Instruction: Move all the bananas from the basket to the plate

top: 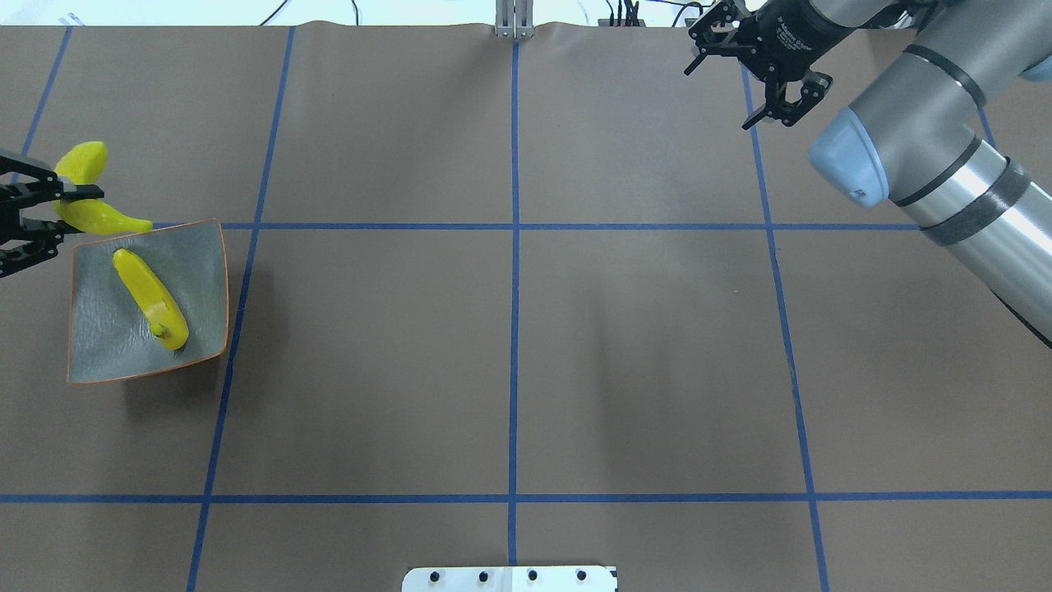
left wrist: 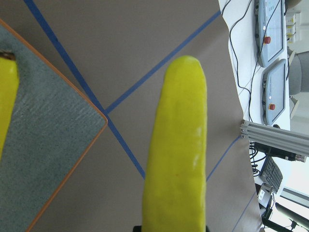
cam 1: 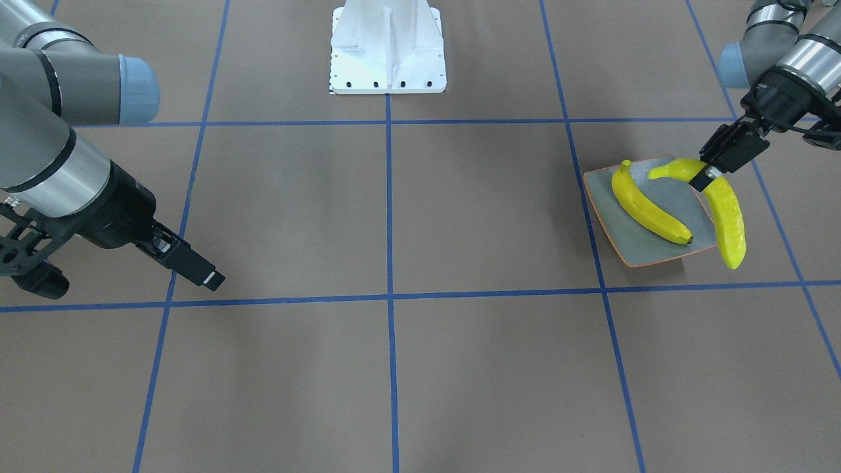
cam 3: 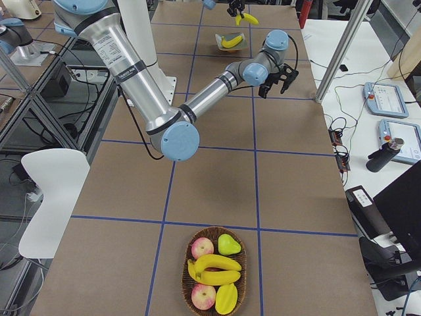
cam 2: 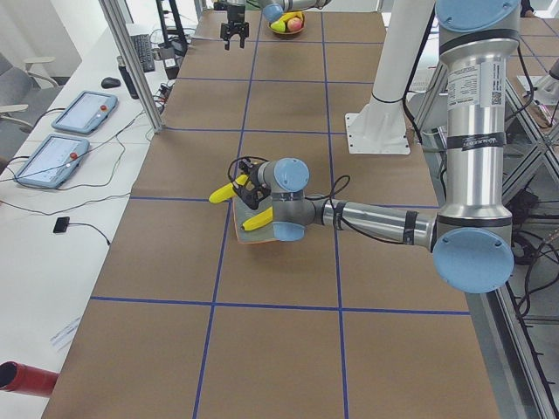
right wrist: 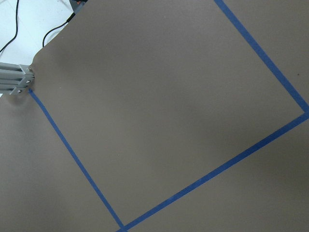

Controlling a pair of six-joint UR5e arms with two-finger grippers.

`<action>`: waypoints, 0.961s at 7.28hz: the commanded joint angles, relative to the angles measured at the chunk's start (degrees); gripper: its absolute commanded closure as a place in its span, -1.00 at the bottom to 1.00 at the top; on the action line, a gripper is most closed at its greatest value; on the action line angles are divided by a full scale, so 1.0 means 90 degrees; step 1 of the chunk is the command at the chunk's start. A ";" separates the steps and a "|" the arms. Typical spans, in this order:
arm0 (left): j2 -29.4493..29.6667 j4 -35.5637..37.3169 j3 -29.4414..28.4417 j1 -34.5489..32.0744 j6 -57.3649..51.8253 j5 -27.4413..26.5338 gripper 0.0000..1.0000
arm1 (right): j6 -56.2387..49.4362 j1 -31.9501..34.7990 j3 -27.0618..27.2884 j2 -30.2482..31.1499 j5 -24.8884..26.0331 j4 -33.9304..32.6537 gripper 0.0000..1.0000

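table: brown paper-covered top (top: 509,370) crossed by blue tape lines (top: 514,329).
plate (top: 99,345): sat flat at 9 o'clock in the overhead view.
resting banana (top: 148,296): lay on the plate, long axis 11 to 5 o'clock, stem at 5.
held banana (cam 1: 729,217): hung clear of the paper at the plate's 11 o'clock corner, stem reaching toward 4 o'clock over the rim, blunt end beyond it toward 12.
left gripper (cam 1: 708,175): pinched the held banana at its bend.
right gripper (top: 717,97): fingers spread, at 1 o'clock.
basket (cam 3: 191,289): well apart from the plate, held two bananas (cam 3: 214,266) among apples (cam 3: 202,247) and a pear (cam 3: 228,244).
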State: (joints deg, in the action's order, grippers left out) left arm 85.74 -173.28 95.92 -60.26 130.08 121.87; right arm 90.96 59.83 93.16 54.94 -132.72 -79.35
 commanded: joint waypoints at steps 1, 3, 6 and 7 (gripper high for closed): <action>-0.0025 -0.0326 -0.0257 0.0327 0.0252 -0.0124 1.00 | 0.0001 -0.0056 0.0000 -0.0001 0.0058 0.0008 -1.00; -0.0315 -0.0588 -0.0267 0.0572 0.0478 -0.0123 1.00 | 0.0001 -0.0056 0.0000 0.0028 0.0059 0.0017 -1.00; -0.0737 -0.0873 -0.0276 0.0582 0.0546 -0.0114 1.00 | 0.0001 -0.0066 0.0020 0.0135 0.0088 0.0046 -1.00; -0.0747 -0.0873 -0.0286 0.0592 0.0556 -0.0114 1.00 | 0.0001 -0.0066 0.0029 0.0164 0.0088 0.0047 -1.00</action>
State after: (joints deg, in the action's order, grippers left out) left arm 79.45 -180.98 93.43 -55.02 134.95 120.82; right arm 90.97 59.24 93.34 56.05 -131.94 -78.97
